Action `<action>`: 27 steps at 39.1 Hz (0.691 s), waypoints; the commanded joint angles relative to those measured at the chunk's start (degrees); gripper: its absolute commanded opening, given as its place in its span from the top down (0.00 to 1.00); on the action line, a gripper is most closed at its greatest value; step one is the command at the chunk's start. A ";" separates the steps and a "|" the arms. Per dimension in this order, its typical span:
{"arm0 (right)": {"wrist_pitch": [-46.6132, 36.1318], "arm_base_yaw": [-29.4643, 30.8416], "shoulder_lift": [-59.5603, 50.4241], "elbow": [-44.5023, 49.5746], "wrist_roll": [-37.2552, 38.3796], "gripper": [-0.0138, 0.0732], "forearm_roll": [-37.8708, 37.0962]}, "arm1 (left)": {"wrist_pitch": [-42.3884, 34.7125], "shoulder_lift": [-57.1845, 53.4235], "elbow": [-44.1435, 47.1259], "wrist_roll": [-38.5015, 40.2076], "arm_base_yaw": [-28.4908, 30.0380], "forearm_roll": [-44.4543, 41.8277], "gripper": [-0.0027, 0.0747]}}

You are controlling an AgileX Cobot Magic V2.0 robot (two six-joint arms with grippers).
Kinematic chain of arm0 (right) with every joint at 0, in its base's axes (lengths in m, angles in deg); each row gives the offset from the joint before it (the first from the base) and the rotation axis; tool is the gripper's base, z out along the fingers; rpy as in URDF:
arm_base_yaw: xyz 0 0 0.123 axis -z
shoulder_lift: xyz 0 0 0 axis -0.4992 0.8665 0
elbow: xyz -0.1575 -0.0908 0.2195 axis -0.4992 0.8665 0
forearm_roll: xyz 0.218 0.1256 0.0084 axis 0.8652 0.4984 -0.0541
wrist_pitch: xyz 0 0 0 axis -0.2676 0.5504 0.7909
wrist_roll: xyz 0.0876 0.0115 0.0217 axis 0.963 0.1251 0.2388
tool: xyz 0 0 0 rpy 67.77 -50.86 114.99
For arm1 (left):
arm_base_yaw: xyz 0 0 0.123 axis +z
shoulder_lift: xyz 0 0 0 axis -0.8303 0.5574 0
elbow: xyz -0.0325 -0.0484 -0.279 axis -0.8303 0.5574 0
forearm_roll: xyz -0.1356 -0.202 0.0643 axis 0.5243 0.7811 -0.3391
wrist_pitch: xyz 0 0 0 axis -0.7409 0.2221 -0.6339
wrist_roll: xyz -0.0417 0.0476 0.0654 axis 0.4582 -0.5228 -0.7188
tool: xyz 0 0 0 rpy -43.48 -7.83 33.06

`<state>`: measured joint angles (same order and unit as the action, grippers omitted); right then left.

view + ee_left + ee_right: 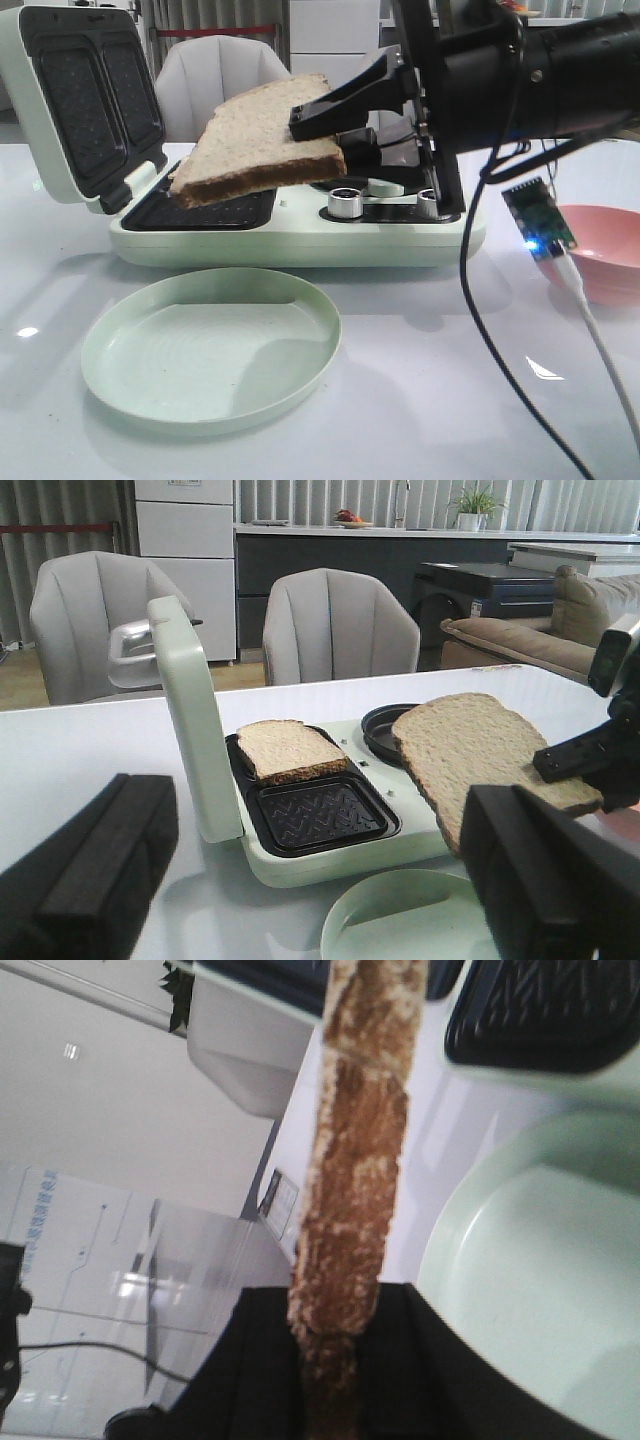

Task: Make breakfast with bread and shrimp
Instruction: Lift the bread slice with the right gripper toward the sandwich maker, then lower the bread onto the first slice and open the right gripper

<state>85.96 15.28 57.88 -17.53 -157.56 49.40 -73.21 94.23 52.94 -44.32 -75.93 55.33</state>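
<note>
A glossy white table (pixel 420 400) fills the scene, with grey chairs (pixel 335 625) and a dark counter behind it. On the table stands a pale green sandwich maker (pixel 300 240), its lid (pixel 75 100) swung up at the left end, and a pale green plate (pixel 210 345) sits just in front of it. A pink bowl (pixel 600 250) lies at about 3 o'clock in the front view, well apart from the plate.

The right gripper (pixel 330 130) reaches in from 2 o'clock and is clamped on the edge of a bread slice (pixel 262 140), one black finger above and one below. The slice hangs in the air, tilted, its free end dipping toward 9 o'clock, above the maker's grill wells and clear of the plate. The right wrist view shows the crust (pixel 350 1180) edge-on between the pads.

A second slice (pixel 290 748) rests flat in the far well of the maker, with the near well (pixel 315 815) bare.

The left gripper (pixel 300 880) holds nothing; its fingers (pixel 95 865) stand wide apart, well back from the maker.
</note>
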 commanded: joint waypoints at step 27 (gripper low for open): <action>-17.79 -8.79 12.11 -31.39 9.68 0.63 -0.43 | -5.05 0.56 -1.51 -0.01 -0.30 0.69 0.17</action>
<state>64.73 6.67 71.19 -44.67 -149.95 48.87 -73.21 94.23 52.94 -44.32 -75.93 55.33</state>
